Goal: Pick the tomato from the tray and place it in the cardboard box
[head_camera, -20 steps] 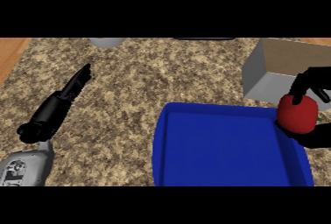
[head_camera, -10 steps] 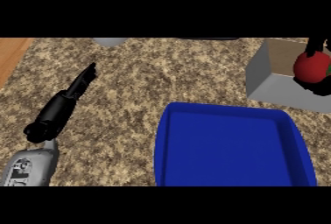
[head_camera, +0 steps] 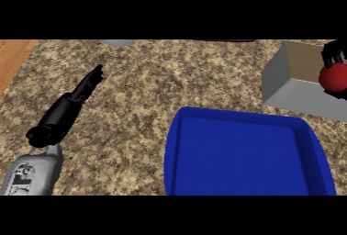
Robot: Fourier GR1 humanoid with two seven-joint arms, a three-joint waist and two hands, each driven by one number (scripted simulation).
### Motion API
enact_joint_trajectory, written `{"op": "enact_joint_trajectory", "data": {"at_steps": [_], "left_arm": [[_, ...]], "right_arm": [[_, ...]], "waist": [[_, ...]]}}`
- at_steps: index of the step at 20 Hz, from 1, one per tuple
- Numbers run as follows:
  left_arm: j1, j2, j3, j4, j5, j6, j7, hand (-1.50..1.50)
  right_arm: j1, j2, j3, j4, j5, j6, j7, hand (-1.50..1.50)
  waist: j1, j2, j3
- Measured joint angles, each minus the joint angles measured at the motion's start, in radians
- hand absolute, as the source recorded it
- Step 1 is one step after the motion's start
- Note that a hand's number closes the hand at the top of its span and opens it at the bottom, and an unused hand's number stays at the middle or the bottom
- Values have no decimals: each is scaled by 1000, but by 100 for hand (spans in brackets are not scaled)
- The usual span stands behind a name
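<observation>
From above, looking steeply down, the speckled brown stone counter (head_camera: 169, 87) fills most of the head view, with a strip of orange wood at its far left edge. The deep blue plastic tray (head_camera: 177, 156) sits low and to the right, its floor bare. Beyond it, at the upper right, stands the open grey cardboard box (head_camera: 291, 89) with a tan inside wall. The round red tomato (head_camera: 333, 77) is up at the right edge of the view, over the box's opening, and the black right hand (head_camera: 334, 49) is wrapped about it, fingers curling down over its top; only part of that hand shows, so whether the tomato touches the box I cannot tell. On the left, the grey left forearm rises from the lower edge and the black left hand (head_camera: 76, 98) lies stretched out over the counter, fingers straight and together, holding nothing, well apart from the tray.
</observation>
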Motion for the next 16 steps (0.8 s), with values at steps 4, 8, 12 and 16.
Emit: {"op": "enact_joint_trajectory", "data": {"at_steps": [4, 8, 12, 16], "left_arm": [[-11, -8, -9, 1, -8, 5, 3, 0], [-14, -15, -12, 8, -16, 15, -3, 0], [-9, -8, -6, 11, -17, 12, -9, 0], [-5, -8, -4, 9, -13, 10, -9, 0]], "right_arm": [[-61, -28, 49, 164, 72, 14, -96, -150], [-114, -29, 85, 276, 102, 6, -207, -150], [-152, -15, 36, 342, 25, 5, -281, -150], [-182, 41, -110, 422, -162, 59, -260, -150]], "waist": [[4, 0, -2], [2, 1, 0], [-3, 0, 1], [-5, -2, 3]]}}
